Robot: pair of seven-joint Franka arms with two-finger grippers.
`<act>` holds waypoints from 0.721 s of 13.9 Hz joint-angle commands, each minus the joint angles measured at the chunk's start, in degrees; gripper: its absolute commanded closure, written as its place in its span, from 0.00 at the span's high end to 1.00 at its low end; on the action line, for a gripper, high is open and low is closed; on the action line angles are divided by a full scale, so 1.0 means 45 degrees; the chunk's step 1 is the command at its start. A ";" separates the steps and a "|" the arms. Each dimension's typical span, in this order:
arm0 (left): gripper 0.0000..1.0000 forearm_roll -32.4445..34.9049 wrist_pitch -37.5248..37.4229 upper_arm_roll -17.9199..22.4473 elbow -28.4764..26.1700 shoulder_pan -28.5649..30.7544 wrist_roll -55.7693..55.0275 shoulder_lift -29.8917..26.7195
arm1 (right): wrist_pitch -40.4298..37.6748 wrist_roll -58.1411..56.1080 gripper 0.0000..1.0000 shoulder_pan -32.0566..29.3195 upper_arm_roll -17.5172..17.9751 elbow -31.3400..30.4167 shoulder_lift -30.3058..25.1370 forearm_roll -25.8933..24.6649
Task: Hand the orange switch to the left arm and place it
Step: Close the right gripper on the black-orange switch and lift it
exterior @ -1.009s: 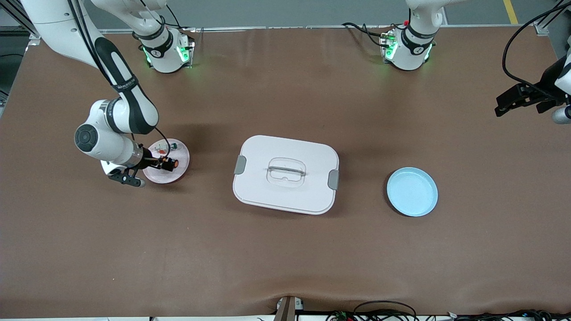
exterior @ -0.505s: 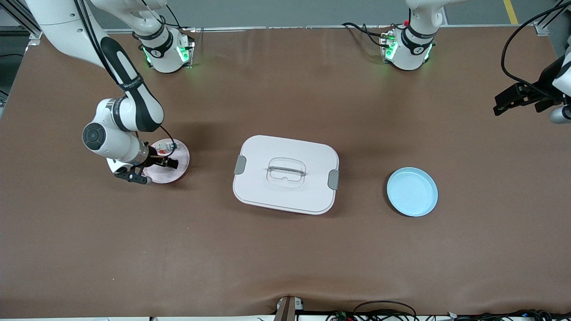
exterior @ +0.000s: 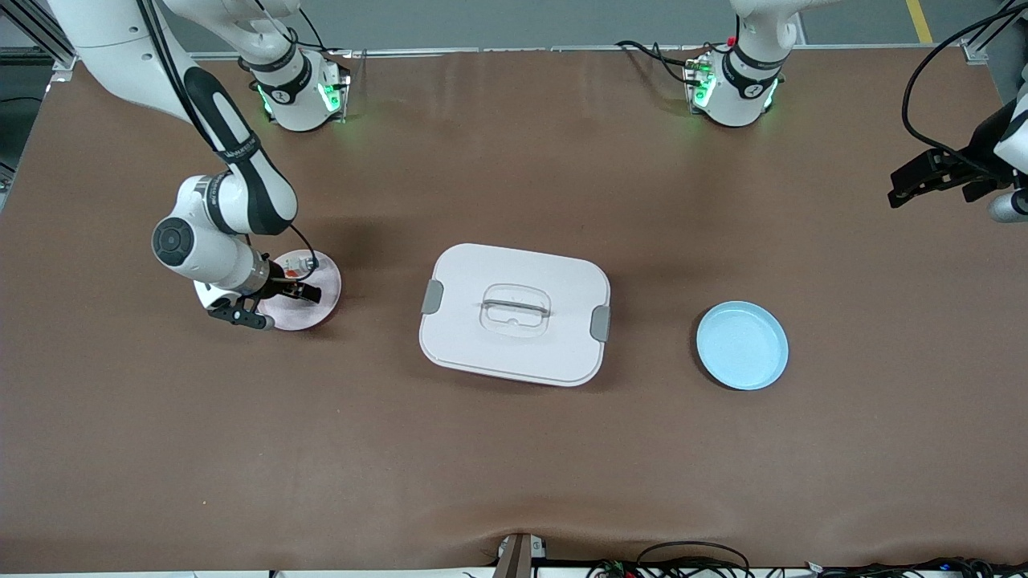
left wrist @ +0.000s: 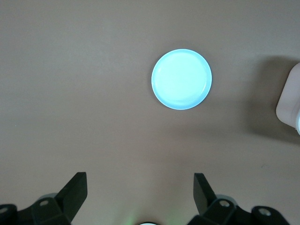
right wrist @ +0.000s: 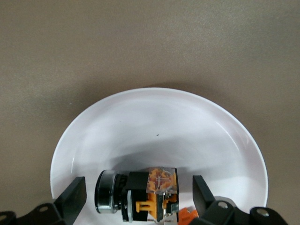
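Right gripper (exterior: 299,291) is down low over my pink plate (exterior: 313,309), its forearm bent steeply at the wrist. Its fingers (right wrist: 70,197) stand apart on either side of the orange switch (right wrist: 150,194), which lies in the plate (not clamped, as far as I can see). Left gripper (exterior: 911,185) waits up high at the left arm's end of the table, fingers (left wrist: 75,187) spread, looking down on the blue plate (left wrist: 181,79). I see the box (exterior: 514,313) between the two plates.
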 commanded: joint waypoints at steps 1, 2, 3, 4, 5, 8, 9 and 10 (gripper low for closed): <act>1.00 -0.0081 -0.0095 -0.0055 -0.0090 0.0060 0.0204 -0.0218 | 0.0386 0.0129 1.00 0.0268 -0.0023 -0.0320 -0.0108 0.0193; 1.00 -0.0081 -0.0114 -0.0055 -0.0090 0.0060 0.0204 -0.0218 | 0.0367 0.0129 1.00 0.0268 -0.0023 -0.0320 -0.0089 0.0193; 1.00 -0.0081 -0.0115 -0.0055 -0.0090 0.0060 0.0204 -0.0218 | 0.0367 0.0129 1.00 0.0268 -0.0023 -0.0320 -0.0030 0.0193; 1.00 -0.0081 -0.0115 -0.0055 -0.0090 0.0060 0.0204 -0.0218 | 0.0367 0.0129 1.00 0.0268 -0.0023 -0.0320 -0.0030 0.0193; 1.00 -0.0081 -0.0115 -0.0055 -0.0090 0.0079 0.0204 -0.0218 | 0.0367 0.0129 1.00 0.0268 -0.0023 -0.0320 -0.0010 0.0193; 1.00 -0.0081 -0.0115 -0.0055 -0.0090 0.0079 0.0224 -0.0198 | 0.0367 0.0129 0.86 0.0307 -0.0023 -0.0378 0.0009 0.0193; 1.00 -0.0081 -0.0115 -0.0055 -0.0090 0.0079 0.0224 -0.0198 | 0.0347 0.0129 0.64 0.0307 -0.0023 -0.0398 0.0009 0.0193; 1.00 -0.0081 -0.0115 -0.0055 -0.0090 0.0079 0.0224 -0.0198 | 0.0328 0.0129 0.40 0.0307 -0.0023 -0.0379 0.0009 0.0193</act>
